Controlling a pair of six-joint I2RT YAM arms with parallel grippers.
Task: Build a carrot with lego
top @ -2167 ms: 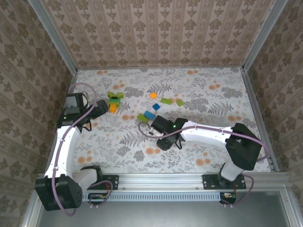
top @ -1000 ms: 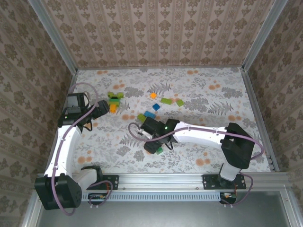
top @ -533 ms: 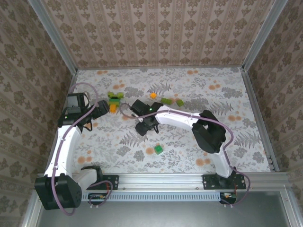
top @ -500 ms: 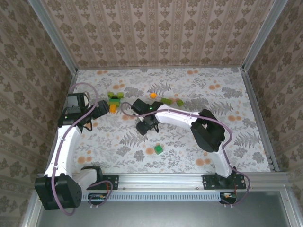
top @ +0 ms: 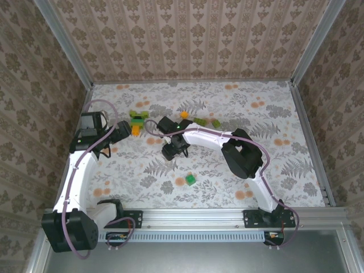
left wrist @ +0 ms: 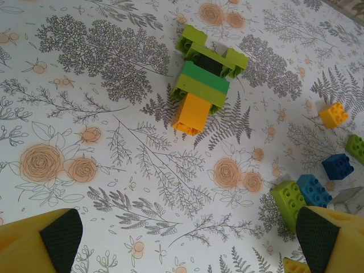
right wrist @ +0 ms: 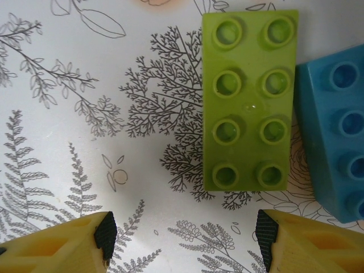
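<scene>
Two robot arms are pictured over a flower-patterned desk (top: pixel 136 170) strewn with toy bricks. The carrot (left wrist: pixel 202 85) is seen lying flat toward the far left of the desk, well clear of both tools. Its top is made up of a crossbar of lime and dark green bricks, a green brick is set below that, and an orange-yellow brick forms the tip.

The left tool (top: pixel 120 132) is held just to the near left of the carrot. Its yellow fingers (left wrist: pixel 57 236) are spread wide, and nothing is gripped between them.

The right tool (top: pixel 172 150) is reached across to the middle of the desk, to the right of the carrot. Its fingers (right wrist: pixel 91 242) are likewise parted and nothing is held. A lime brick (right wrist: pixel 250 99) with eight studs is shown lying studs-up just ahead of them, nearer the right-hand finger. A blue brick (right wrist: pixel 335 136) is pressed close along its right side; whether the two touch cannot be told.

A darker blue brick (left wrist: pixel 338 166) is seen just beyond that pair, with a small orange brick (left wrist: pixel 333 115) farther on. Two more green bricks (top: pixel 199 120) are laid past the right arm, near the orange one. A single green brick (top: pixel 190 180) is left alone toward the near edge, well apart from the rest.
</scene>
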